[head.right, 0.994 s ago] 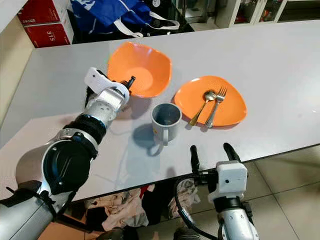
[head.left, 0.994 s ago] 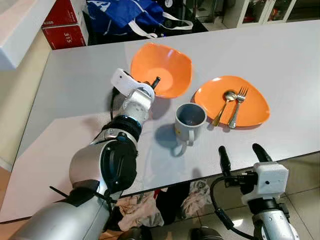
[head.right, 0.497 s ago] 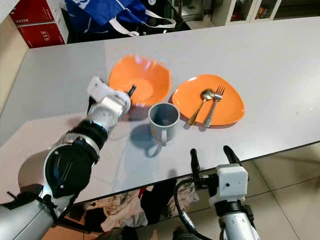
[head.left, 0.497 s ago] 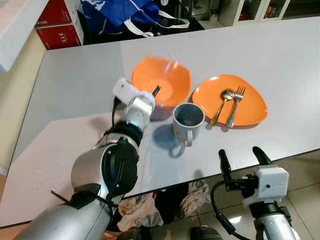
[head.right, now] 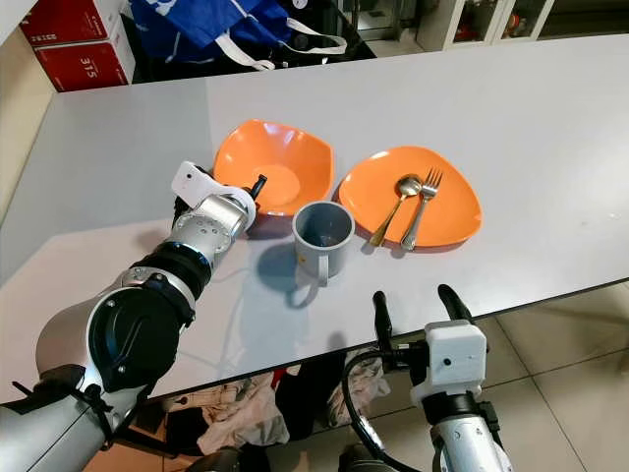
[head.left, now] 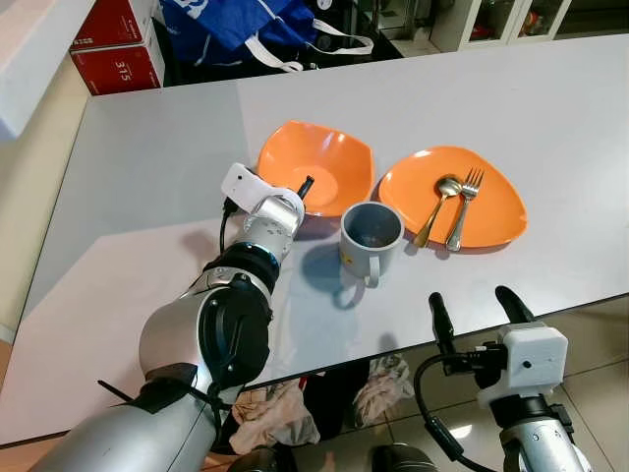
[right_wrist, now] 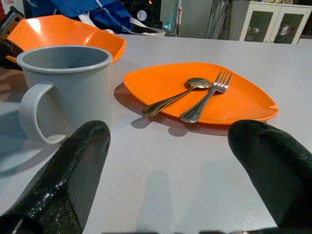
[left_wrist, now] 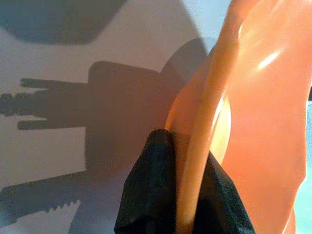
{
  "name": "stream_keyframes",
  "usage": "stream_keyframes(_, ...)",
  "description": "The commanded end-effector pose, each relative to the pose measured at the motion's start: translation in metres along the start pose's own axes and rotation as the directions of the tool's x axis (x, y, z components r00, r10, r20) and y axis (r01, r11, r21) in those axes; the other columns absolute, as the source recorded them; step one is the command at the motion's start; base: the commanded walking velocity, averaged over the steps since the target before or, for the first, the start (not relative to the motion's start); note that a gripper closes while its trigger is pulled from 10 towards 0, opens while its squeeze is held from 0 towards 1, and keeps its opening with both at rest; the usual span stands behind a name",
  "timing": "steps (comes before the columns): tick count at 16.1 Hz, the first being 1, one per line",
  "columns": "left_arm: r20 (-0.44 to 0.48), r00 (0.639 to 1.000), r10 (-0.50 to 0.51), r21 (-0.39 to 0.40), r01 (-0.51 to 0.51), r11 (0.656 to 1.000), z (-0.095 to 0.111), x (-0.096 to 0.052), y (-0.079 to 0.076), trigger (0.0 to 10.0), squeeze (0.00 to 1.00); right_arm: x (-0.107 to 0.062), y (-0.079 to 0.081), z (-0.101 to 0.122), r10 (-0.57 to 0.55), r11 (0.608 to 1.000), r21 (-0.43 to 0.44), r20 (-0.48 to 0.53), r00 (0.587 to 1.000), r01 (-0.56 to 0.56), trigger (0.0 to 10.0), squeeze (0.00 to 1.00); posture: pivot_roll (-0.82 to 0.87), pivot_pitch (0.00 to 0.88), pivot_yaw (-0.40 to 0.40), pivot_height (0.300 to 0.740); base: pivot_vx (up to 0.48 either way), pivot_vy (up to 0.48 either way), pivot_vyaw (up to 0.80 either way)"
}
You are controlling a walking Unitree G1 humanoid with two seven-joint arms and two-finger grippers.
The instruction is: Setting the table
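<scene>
A grey table [head.left: 157, 167] spans the view, its near edge over a tiled floor [head.left: 590, 374] with crumpled cloths [head.left: 285, 408] beneath. At 11 o'clock beyond the table stand two red boxes [head.left: 113, 44]; at 12 o'clock lies one blue bag [head.left: 246, 25], and at 1 o'clock are white cabinets [head.left: 511, 15].

The left gripper [head.left: 295, 189] reaches across the table and pinches the near rim of one orange bowl [head.left: 319, 162], its fingers [left_wrist: 151, 190] closed on either side of the rim. Just right, at the bowl's 5 o'clock, stands one grey mug [head.left: 370, 241]. Further right sits one orange plate [head.left: 496, 211] carrying one spoon [head.left: 440, 206] and one fork [head.left: 464, 211] side by side. The right gripper [head.left: 472, 310] hangs off the near edge, fingers spread wide, holding nothing.
</scene>
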State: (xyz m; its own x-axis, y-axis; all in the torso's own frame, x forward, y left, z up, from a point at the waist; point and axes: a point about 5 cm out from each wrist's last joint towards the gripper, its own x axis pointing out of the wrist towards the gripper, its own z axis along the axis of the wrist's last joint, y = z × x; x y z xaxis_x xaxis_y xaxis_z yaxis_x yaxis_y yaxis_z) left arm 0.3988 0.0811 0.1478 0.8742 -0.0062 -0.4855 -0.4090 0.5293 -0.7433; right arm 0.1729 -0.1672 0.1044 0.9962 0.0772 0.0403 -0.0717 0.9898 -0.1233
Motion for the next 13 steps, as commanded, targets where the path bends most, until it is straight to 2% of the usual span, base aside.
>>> stream_keyframes(1,-0.001,1.000,0.002,0.007,-0.002,1.000,0.001,-0.001,-0.004,10.0,1.00,0.001,0.001,0.003,0.004,1.000,-0.003,0.003,1.000,-0.004,10.0,0.00,-0.32,0.081,0.056,0.736,0.000,0.000,0.00)
stream_keyframes(8,-0.014,1.000,-0.017,0.007,0.017,1.000,-0.004,-0.002,-0.009,10.0,1.00,0.002,0.001,0.003,0.003,1.000,-0.002,0.004,1.000,-0.003,10.0,0.00,-0.31,0.076,0.061,0.736,0.000,0.000,0.00)
stream_keyframes(13,-0.041,0.999,-0.007,0.042,0.009,0.999,-0.015,-0.003,-0.009,10.0,1.00,0.002,0.000,-0.004,0.004,1.000,-0.001,-0.005,1.000,-0.004,10.0,0.00,-0.31,0.074,0.064,0.736,0.000,0.000,0.00)
